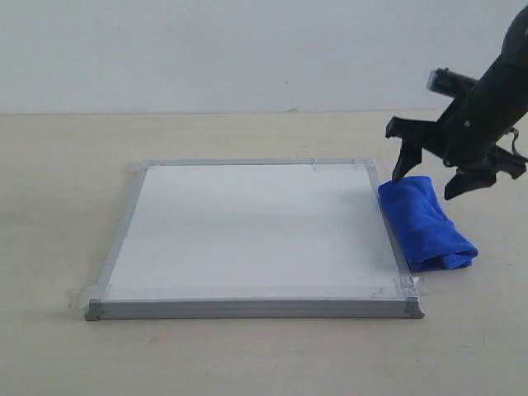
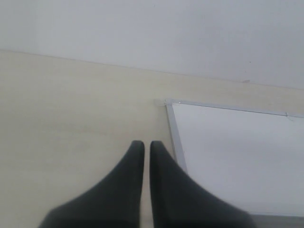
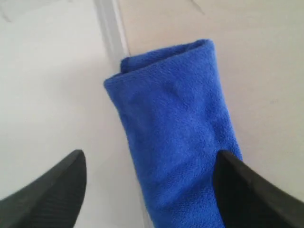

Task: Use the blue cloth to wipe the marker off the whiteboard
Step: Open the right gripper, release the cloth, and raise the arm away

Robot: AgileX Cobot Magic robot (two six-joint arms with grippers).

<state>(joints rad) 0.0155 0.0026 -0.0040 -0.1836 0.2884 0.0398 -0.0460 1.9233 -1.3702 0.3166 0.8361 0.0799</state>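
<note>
The right black tool is wide open and empty, just above the far end of the soft folded bright blue cloth. The cloth lies on the pale surface, touching the right edge of the square white board with a grey frame. The left black tool is almost closed, empty.

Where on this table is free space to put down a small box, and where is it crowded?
Free: the table left of the whiteboard, the strip before its near frame, and the strip between its far frame and the wall. Crowded: the right frame, where the blue cloth lies under the open right gripper.
</note>
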